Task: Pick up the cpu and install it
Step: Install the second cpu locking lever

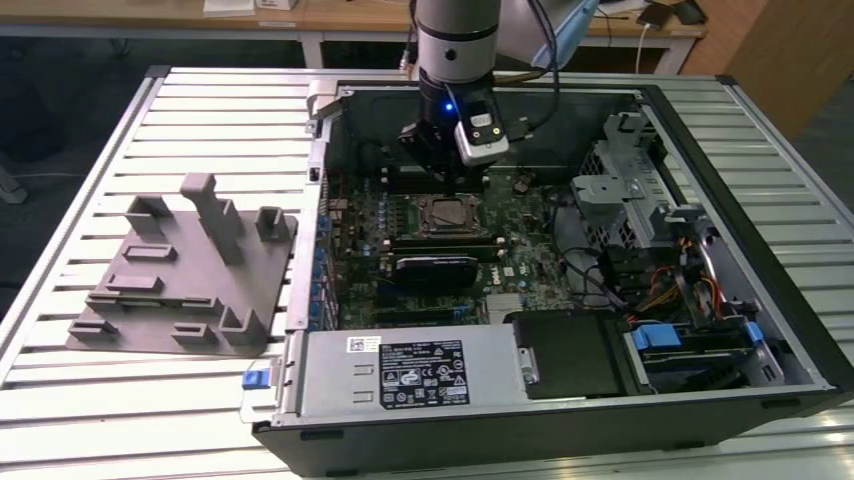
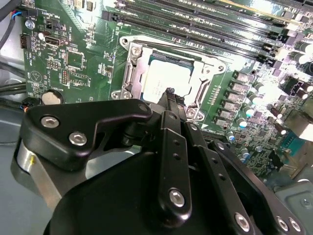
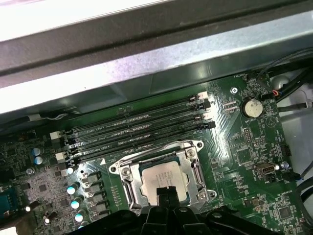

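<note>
The arm stands straight down into the open computer case [image 1: 561, 430], a black steel box lying on its side on a ribbed, pale metal tabletop [image 1: 80, 400]. Its pincer [image 2: 168, 94] is a matte black assembly of jointed links studded with bright screw heads, and in both wrist views the two slim fingers are drawn together to a narrow tip with no gap between them, holding nothing. That tip hovers right over the cpu [image 3: 155, 177], and I cannot tell whether it actually touches. The cpu is a flat square with a dull silver, brushed-looking top, and it lies level inside the motherboard socket [image 3: 123, 177], whose shiny metal frame with rounded screw corners surrounds it on all sides. Around the socket spreads the green motherboard [image 3: 244, 156], speckled with tiny parts, with four long black memory slots [image 3: 137, 128] running side by side nearby and a round silver coin cell [image 3: 251, 107] further off. In the exterior view, a silver power supply box [image 1: 400, 372] with a white label sits at the near edge of the case, and a grey moulded fixture [image 1: 187, 270] with upright pegs rests on the tabletop toward the exterior view's left
</note>
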Controlling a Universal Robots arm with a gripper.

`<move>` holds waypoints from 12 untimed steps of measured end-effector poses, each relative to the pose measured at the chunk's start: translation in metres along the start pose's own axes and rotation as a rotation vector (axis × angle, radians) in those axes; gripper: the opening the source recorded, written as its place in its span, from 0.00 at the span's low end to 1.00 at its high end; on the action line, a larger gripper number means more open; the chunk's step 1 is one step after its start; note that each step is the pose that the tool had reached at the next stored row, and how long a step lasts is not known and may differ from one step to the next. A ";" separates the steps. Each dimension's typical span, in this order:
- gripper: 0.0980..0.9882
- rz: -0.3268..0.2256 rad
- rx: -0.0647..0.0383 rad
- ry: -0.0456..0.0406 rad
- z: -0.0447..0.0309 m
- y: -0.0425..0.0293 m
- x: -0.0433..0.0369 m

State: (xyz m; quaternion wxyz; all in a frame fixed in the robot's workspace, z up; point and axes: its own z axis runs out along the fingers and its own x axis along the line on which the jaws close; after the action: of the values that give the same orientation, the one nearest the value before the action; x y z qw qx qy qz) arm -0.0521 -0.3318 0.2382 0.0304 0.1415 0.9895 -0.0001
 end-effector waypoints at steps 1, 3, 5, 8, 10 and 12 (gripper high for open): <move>0.01 0.000 0.000 0.0000 0.0000 0.0000 0.0000; 0.01 0.000 0.000 0.0000 -0.0001 0.0000 0.0000; 0.01 0.000 0.000 0.0000 -0.0001 0.0000 0.0000; 0.01 0.000 0.000 0.0000 -0.0002 -0.0001 0.0000; 0.01 0.000 0.000 0.0001 -0.0002 -0.0011 -0.0004; 0.01 0.000 0.000 0.0000 -0.0002 -0.0034 -0.0010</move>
State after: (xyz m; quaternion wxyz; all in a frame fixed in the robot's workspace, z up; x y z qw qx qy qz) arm -0.0521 -0.3353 0.2384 0.0303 0.1415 0.9895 -0.0001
